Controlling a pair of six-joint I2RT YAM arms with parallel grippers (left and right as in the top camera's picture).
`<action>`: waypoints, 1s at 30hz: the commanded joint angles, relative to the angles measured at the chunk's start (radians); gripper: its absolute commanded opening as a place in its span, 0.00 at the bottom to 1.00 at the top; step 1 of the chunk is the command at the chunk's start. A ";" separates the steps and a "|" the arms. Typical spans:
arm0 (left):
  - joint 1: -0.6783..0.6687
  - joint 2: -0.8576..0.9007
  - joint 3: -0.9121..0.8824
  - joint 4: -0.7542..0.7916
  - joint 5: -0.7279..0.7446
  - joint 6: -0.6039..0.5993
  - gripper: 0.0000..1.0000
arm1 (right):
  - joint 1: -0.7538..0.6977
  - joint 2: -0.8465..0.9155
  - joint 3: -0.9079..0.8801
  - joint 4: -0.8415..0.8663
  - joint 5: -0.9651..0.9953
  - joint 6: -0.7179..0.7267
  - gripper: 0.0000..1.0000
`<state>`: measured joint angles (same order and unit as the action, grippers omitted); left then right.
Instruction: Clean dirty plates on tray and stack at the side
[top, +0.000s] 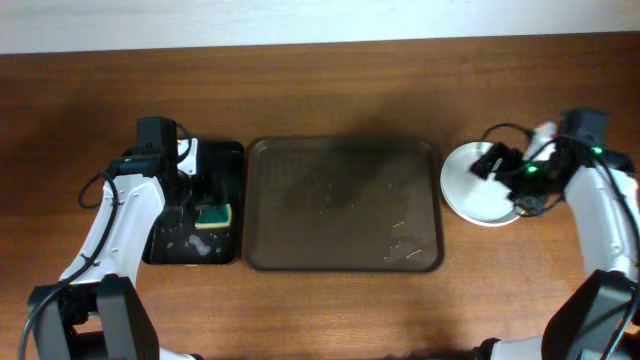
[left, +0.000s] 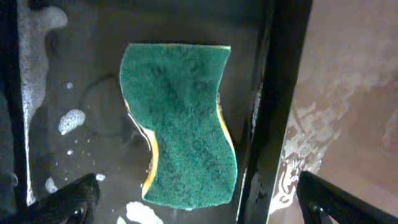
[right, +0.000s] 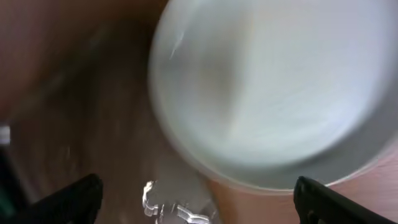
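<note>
Sitting on the bare wooden table (top: 330, 90) at three o'clock of the large dark brown rectangular tray (top: 320, 200), the round shallow white plates (top: 478, 185) make one pile just beside the tray's rim. I see no red smear on the top one. The right wrist view is blurred, though, and I cannot count the pile. The tray itself carries no plate, only wet streaks (top: 405, 240) towards its five o'clock corner.

To my eye the job looks all but finished, with the plates wiped, moved and stacked. Drawing the arms clear may be all that is left.

The right gripper (right: 199, 205) hangs over the pile's three o'clock side with its fingers (right: 74, 198) spread wide, grasping nothing. Whether it touches the rim I cannot tell.

At nine o'clock of the brown tray, the left gripper (left: 199, 205) is likewise released. It hovers above the wavy green-and-yellow sponge (left: 180, 124), which lies in foamy water in the smaller black tray (top: 225, 160).
</note>
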<state>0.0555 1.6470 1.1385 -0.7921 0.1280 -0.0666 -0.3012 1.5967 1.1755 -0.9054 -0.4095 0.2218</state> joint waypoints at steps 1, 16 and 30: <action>0.005 -0.018 0.004 -0.100 0.013 -0.065 0.99 | 0.167 0.003 0.005 -0.109 0.074 -0.088 0.99; 0.004 -0.940 -0.323 -0.140 0.005 0.016 0.99 | 0.294 -0.876 -0.189 -0.203 0.336 -0.114 0.99; 0.004 -1.003 -0.326 -0.136 0.006 0.015 0.99 | 0.295 -1.046 -0.197 -0.198 0.378 -0.143 0.99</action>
<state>0.0555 0.6487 0.8261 -0.9298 0.1307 -0.0711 -0.0113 0.5964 0.9928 -1.1107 -0.0746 0.1059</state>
